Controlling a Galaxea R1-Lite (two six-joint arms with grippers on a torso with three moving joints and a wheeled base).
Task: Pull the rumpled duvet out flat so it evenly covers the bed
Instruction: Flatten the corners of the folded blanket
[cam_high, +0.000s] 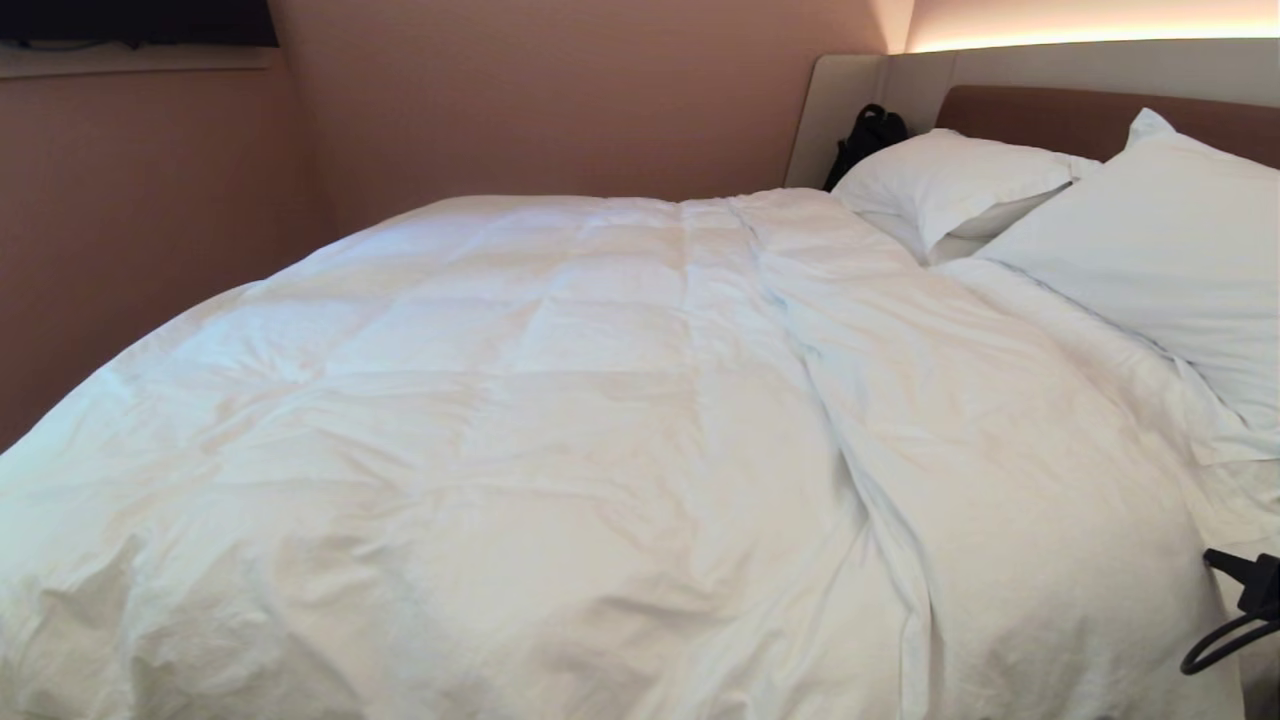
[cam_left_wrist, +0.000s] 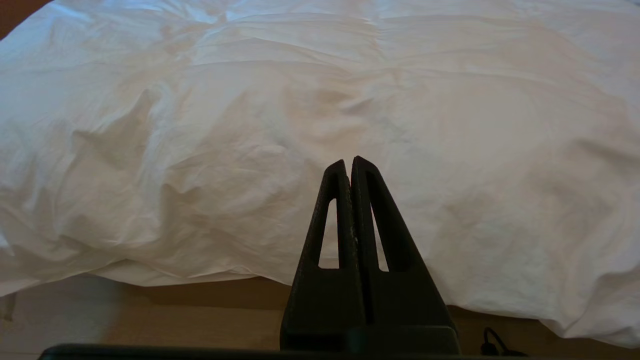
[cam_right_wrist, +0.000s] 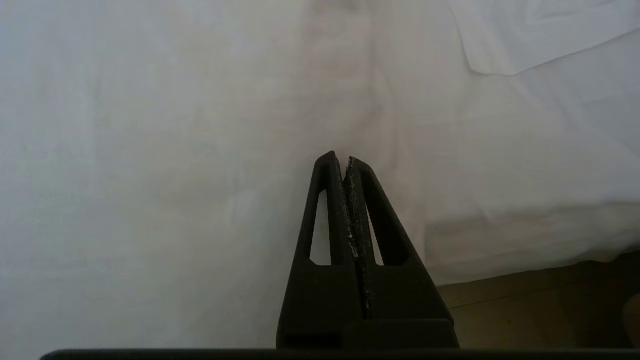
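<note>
**Duvet spread wide, both tools clenched on nothing**

The duvet (cam_high: 560, 430) lies across the bed (cam_high: 1090, 115), puffy and creased, with a long fold running from the pillows (cam_high: 1150, 240) down toward the near edge. At the head end, the two pillows sit against the headboard, a black bag (cam_high: 868, 135) beside them. The left tool (cam_left_wrist: 348, 162) hangs before the duvet's overhanging edge, fingers pressed together, empty. The right tool (cam_right_wrist: 342, 157), likewise clenched and empty, points at white fabric near the mattress corner.

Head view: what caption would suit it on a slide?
White duvet spread over the bed, one long crease left, two pillows at the headboard.
</note>
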